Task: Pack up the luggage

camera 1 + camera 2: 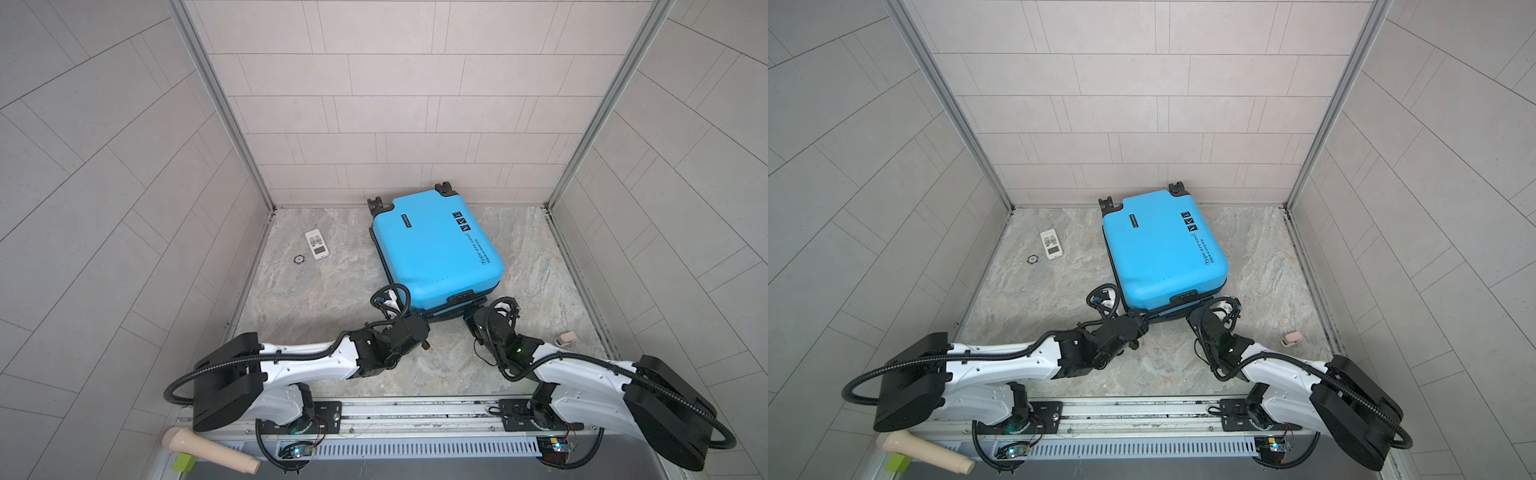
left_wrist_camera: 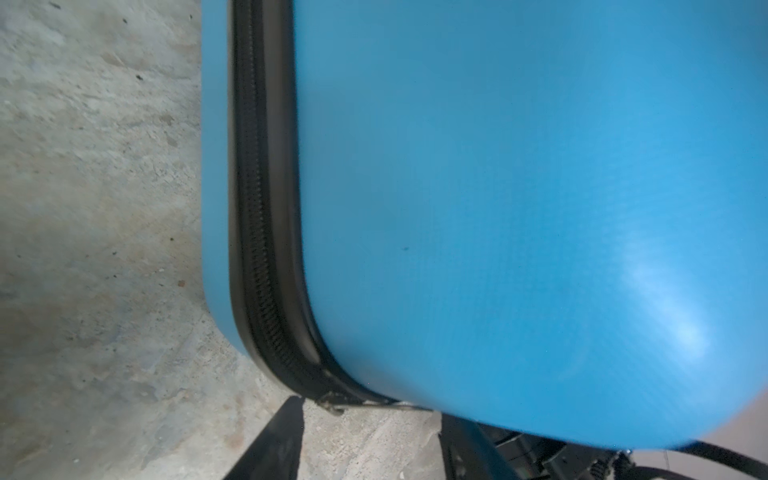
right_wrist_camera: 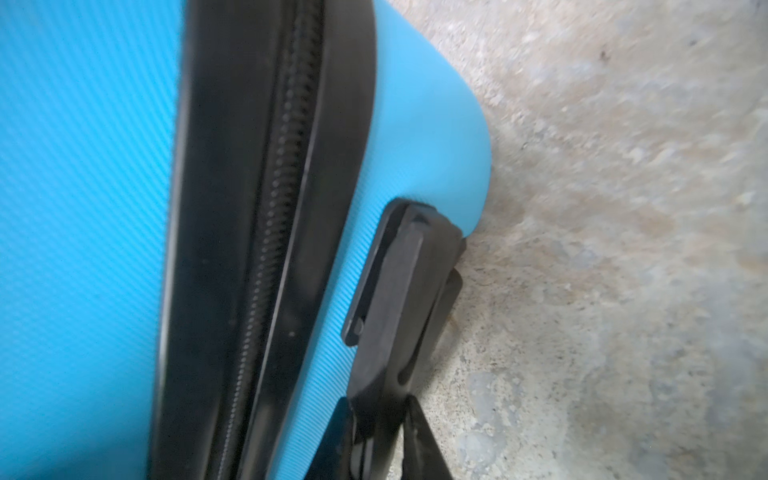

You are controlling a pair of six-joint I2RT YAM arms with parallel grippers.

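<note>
Now, luggage [image 1: 436, 249]: one, bright blue, lying flat and closed on the marbled surface [image 1: 316, 299], right of centre, wheels [image 1: 376, 204] toward the back wall [image 1: 395, 124].
Both top views only: black text and icons on the upper shell; two wheels at the far end; one white remote [image 1: 317, 244] on the left; one small round disc [image 1: 298, 259] just beside the remote; one small pinkish object [image 1: 566, 337] on the right, well apart from the luggage.
Left wrist only: zipper band [image 2: 266, 208], teeth meshed along the side and round the corner; one metal zipper pull [image 2: 332, 405] at that corner.
Right wrist only: black handle piece [image 3: 395, 291] on the lower shell, close above the surface; a second stretch of meshed teeth.
Contents: cannot tell; the shell halves meet along every visible stretch of band.
Left gripper [image 2: 370, 409]: fingers apart, bare surface between them, the zipper pull just beyond one fingertip, nothing clamped.
Right gripper [image 3: 378, 401]: fingers close together, pinching the near end of the black handle piece.
Gripper count: two, both at the near edge of the luggage.
</note>
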